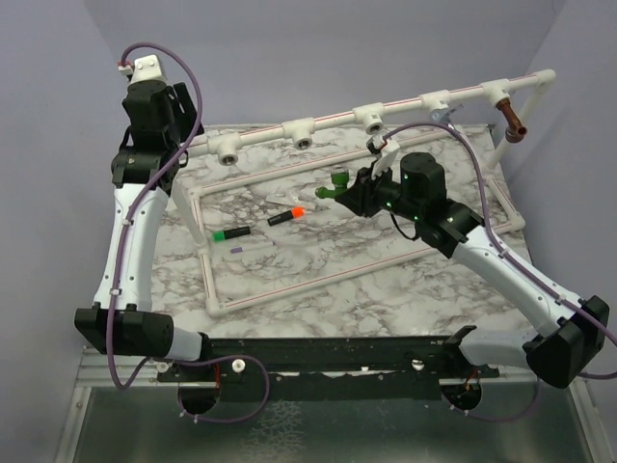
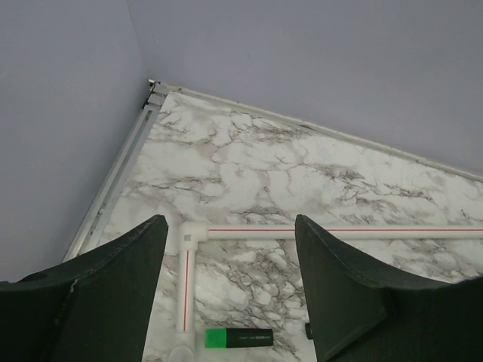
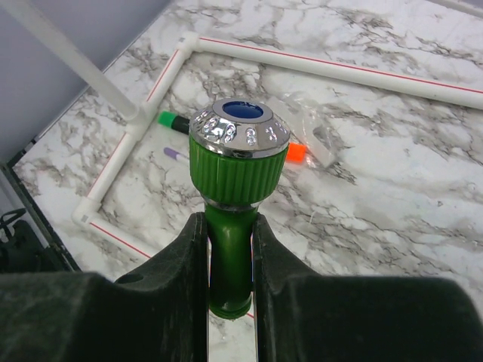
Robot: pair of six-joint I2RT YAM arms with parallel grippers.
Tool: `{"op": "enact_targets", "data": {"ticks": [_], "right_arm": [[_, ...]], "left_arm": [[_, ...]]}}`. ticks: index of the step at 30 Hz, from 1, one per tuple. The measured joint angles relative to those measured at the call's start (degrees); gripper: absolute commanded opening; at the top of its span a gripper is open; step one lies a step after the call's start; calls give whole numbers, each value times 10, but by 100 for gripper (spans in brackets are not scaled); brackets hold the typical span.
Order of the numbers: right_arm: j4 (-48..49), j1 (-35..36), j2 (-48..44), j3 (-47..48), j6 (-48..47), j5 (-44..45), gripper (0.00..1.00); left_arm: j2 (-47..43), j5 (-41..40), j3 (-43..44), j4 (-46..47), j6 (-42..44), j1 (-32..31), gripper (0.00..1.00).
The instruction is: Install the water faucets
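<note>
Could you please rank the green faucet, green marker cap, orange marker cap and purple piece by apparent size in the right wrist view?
1. green faucet, nearest the camera.
2. green marker cap and orange marker cap: alike, the orange partly hidden.
3. purple piece.

Premises: a robotics lab test cell, not a home or a shop. Plain lilac walls closed in the bench at the back and on both sides. Two arms, left and right, were bolted to a black rail at the near edge, with exposed cables running along them. The table had a marble-patterned top. On it stood a white pipe frame, with one brown faucet at its far right corner: a mock plumbing rig.
</note>
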Motion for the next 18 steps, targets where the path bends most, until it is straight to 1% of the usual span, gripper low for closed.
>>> {"op": "enact_targets", "data": {"ticks": [6, 11, 18], "right_arm": [[37, 33, 0, -1, 13, 8, 1], [93, 64, -6, -17, 18, 37, 1], [149, 95, -49, -66, 17, 90, 0]], "left_arm": [[-2, 24, -60, 33, -20, 9, 64], [-43, 44, -104, 57, -33, 9, 63], [-85, 73, -146, 77, -54, 9, 63]]}}
